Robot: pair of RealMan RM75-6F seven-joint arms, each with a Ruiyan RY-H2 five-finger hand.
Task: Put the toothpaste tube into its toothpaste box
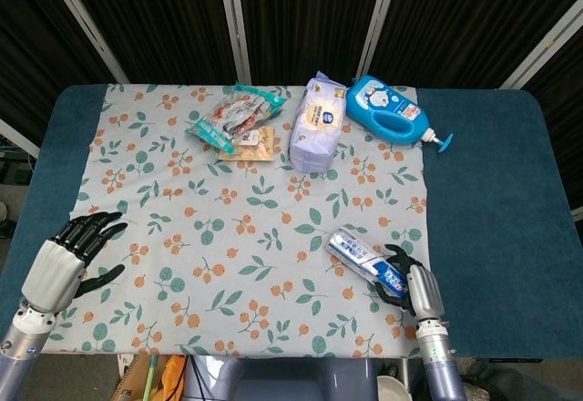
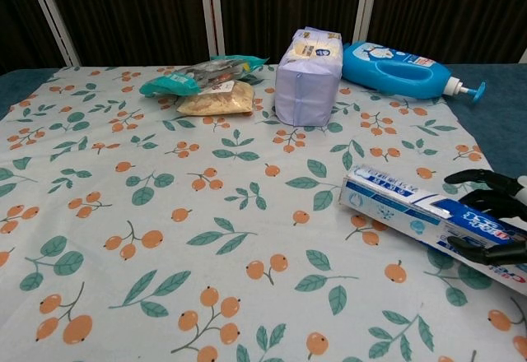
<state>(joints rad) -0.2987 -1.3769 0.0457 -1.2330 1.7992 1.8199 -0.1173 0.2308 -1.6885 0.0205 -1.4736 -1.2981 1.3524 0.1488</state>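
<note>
The blue-and-white toothpaste box lies slanted low over the floral cloth at the front right, its open-looking end pointing toward the table's middle. My right hand is opening around the box's near end, fingers above and thumb below. No separate toothpaste tube shows in either view. My left hand hovers at the cloth's front left edge with fingers spread and nothing in it; the chest view does not show it.
At the back of the floral cloth lie snack packets, a lilac tissue pack and a blue pump bottle. Dark blue table borders the cloth.
</note>
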